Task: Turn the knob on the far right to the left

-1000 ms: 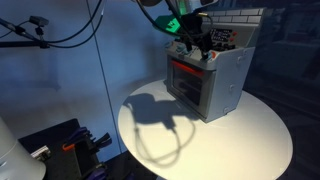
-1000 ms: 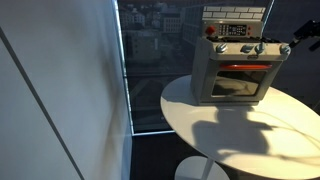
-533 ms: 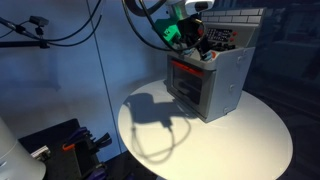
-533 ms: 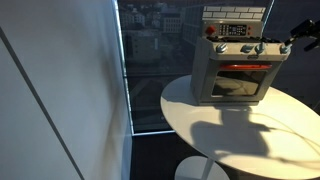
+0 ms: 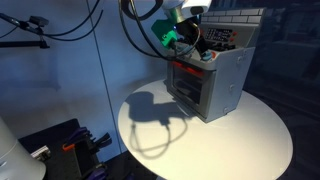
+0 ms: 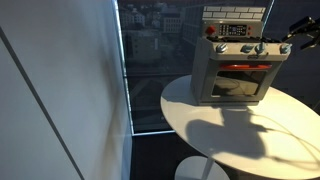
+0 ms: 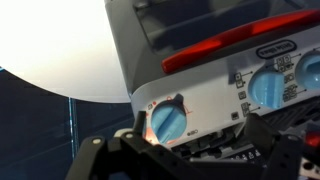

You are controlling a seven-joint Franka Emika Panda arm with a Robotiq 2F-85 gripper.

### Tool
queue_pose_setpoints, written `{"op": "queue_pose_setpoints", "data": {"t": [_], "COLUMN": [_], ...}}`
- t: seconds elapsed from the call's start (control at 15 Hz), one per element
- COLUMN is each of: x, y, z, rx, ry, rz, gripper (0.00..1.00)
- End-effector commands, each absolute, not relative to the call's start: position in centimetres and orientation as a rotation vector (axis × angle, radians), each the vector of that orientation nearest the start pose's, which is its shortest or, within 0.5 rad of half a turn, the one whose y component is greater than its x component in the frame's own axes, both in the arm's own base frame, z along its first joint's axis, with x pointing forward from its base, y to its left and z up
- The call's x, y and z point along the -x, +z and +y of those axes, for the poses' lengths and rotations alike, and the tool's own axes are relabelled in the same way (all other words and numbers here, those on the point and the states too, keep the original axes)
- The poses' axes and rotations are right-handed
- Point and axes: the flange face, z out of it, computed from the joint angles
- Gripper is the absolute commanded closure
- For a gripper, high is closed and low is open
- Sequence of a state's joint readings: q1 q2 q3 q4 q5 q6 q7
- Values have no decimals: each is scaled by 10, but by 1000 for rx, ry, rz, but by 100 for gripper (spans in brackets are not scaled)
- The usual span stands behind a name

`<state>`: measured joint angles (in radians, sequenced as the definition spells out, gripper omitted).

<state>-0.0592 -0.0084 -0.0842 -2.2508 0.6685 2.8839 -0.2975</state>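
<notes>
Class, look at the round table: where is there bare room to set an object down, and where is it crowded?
Bare: the wide sweep of table between the toy stove and the near rim, in both exterior views. Crowded: the stove's control strip, where the pincer sits by the end knob.

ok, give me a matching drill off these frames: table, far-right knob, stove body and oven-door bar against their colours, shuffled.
Things:
1. table
2. far-right knob
3. stove body
4. oven-door bar

Colours:
A. red
B. grey
C. white
D. pale blue

Pairs: 1-C; 2-D; 3-B; 4-A
</notes>
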Motion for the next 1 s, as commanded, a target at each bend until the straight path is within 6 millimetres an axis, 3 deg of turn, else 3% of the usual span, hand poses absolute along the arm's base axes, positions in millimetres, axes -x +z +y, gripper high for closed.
{"op": "queue_pose_setpoints", "data": {"t": [0.0,0.93], "x": [-547,-545], "y": [435,433], "z": [-118,-128], "rx": [2648,2537], "ry": [-1012,-1043], "rz": [621,712], "gripper": [0,0]}}
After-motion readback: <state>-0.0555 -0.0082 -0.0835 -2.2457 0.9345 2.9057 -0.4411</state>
